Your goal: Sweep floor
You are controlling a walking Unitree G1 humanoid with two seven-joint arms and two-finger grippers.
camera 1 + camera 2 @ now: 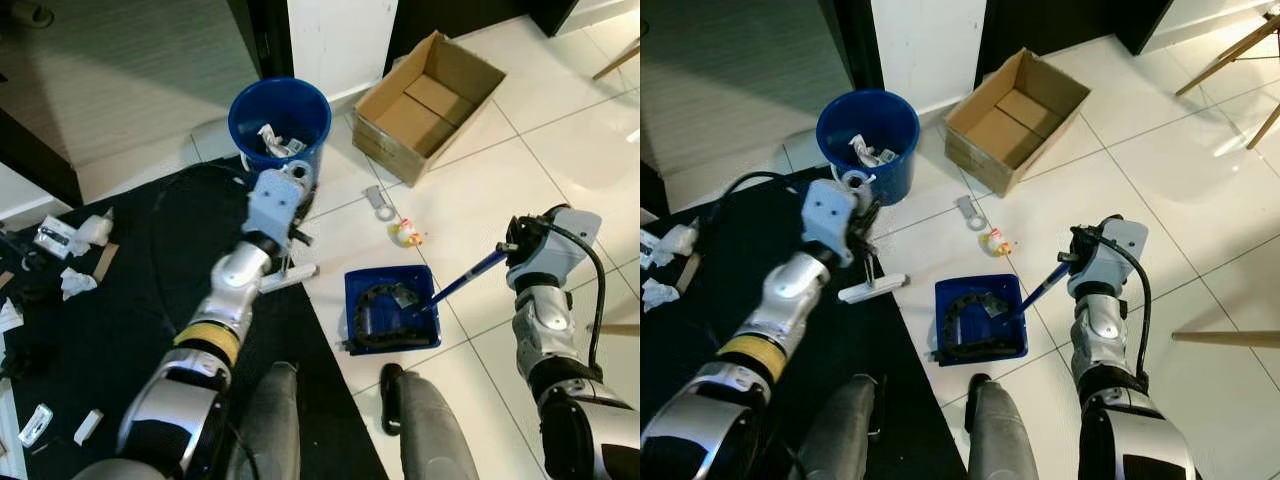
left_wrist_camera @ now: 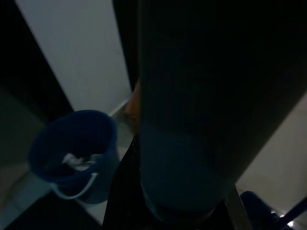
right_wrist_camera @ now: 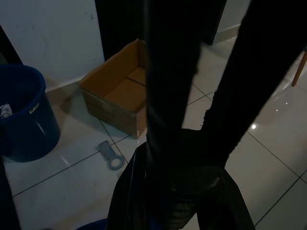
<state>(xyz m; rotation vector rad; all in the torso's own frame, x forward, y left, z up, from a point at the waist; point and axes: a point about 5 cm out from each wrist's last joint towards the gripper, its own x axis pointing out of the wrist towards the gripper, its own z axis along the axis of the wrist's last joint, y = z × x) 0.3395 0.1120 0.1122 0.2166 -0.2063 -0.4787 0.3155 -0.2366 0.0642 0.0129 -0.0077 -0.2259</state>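
The left silver arm (image 1: 225,310) reaches forward from the shoulder, forearm nearly straight, its pale blue-grey wrist housing (image 1: 272,205) raised at the far end. The left gripper (image 1: 868,262) points almost level from that wrist, and its long black fingers close on a thin upright stem. The right silver arm (image 1: 560,380) is bent at the elbow, forearm rising toward a white-and-black wrist (image 1: 545,245) with a black cable looping along its outer side. The right gripper (image 1: 508,252) faces inward toward the robot's midline, its black fingers (image 3: 172,120) clamped around a slanting blue rod. Two grey legs (image 1: 430,430) stand below.
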